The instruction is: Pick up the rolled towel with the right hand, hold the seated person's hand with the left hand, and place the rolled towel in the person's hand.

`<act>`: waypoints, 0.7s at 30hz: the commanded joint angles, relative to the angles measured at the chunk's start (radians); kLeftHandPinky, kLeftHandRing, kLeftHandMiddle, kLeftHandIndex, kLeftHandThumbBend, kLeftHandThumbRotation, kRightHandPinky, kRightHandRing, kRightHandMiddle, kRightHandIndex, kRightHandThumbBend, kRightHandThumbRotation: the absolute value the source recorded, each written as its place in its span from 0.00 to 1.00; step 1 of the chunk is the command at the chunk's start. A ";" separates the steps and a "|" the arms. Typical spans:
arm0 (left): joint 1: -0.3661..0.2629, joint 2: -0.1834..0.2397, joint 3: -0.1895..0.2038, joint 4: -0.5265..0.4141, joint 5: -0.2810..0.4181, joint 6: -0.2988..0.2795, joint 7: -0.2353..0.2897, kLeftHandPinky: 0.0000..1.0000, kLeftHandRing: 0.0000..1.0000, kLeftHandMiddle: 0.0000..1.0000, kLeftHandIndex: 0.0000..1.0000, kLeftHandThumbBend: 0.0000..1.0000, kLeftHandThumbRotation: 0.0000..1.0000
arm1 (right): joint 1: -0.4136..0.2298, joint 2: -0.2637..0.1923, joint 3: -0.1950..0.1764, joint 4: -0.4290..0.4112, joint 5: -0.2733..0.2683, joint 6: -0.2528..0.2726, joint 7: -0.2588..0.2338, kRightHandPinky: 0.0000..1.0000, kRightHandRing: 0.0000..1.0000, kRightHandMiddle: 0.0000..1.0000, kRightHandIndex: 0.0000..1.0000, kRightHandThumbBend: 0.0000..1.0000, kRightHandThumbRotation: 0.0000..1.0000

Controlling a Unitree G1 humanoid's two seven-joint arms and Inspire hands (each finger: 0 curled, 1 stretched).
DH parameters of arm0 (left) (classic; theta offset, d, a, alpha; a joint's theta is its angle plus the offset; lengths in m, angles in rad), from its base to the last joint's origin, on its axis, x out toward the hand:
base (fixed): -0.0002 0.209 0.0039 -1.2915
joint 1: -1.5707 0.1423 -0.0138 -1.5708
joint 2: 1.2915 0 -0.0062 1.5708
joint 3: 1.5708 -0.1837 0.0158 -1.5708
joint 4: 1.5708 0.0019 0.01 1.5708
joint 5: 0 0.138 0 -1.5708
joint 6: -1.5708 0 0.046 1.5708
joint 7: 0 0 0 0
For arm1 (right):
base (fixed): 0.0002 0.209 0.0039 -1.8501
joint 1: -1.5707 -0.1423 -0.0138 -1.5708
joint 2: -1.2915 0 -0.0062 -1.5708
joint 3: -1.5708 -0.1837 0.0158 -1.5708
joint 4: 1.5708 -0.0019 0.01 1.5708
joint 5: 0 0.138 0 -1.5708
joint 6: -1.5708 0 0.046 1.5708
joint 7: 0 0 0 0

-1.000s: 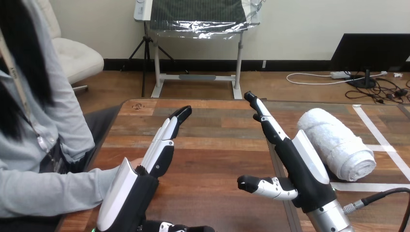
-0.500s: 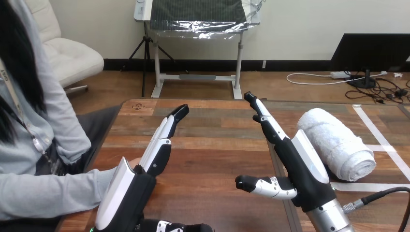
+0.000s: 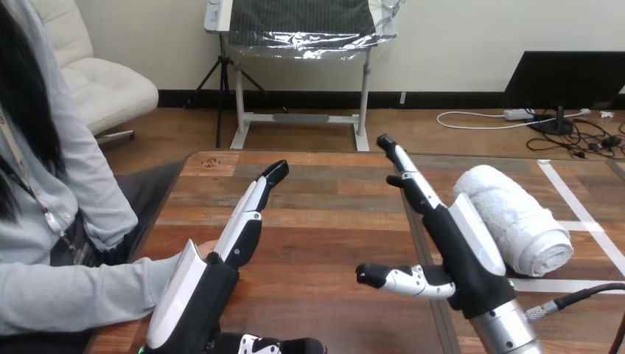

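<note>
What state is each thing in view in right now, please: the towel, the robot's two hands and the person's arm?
rolled towel: rolled up, lying on the table, not gripped.
right hand: open, fingers straight, just left of the towel.
left hand: open, fingers straight, holding nothing.
person's forearm: lying at the table's left edge; its hand mostly hidden behind the left hand.
</note>
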 commanded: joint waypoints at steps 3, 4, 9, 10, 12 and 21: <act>-0.052 -0.005 -0.001 -0.007 -0.006 0.001 -0.001 1.00 1.00 1.00 1.00 1.00 0.80 | -0.098 -0.004 -0.056 -0.048 0.047 0.021 -0.016 0.88 1.00 1.00 1.00 1.00 0.73; -0.052 -0.006 0.001 -0.008 -0.003 0.001 0.001 1.00 1.00 1.00 1.00 1.00 0.80 | -0.104 -0.004 -0.061 -0.052 0.053 0.027 -0.014 0.87 1.00 1.00 1.00 1.00 0.73; -0.054 -0.010 0.003 -0.005 0.004 0.002 0.005 1.00 1.00 1.00 1.00 1.00 0.80 | -0.129 -0.010 -0.076 -0.054 0.070 0.044 -0.011 0.87 1.00 1.00 1.00 1.00 0.68; -0.054 -0.010 0.002 -0.005 0.002 0.002 0.004 1.00 1.00 1.00 1.00 1.00 0.80 | -0.135 -0.011 -0.080 -0.056 0.073 0.050 -0.011 0.87 1.00 1.00 1.00 1.00 0.68; -0.055 -0.011 0.000 -0.004 0.000 0.003 0.003 1.00 1.00 1.00 1.00 1.00 0.80 | -0.142 -0.012 -0.085 -0.057 0.077 0.057 -0.010 0.87 1.00 1.00 1.00 1.00 0.65; -0.057 -0.014 -0.002 -0.003 -0.003 0.007 0.000 1.00 1.00 1.00 1.00 1.00 0.81 | -0.213 -0.038 -0.137 -0.092 0.086 0.162 -0.009 0.89 1.00 1.00 1.00 1.00 0.58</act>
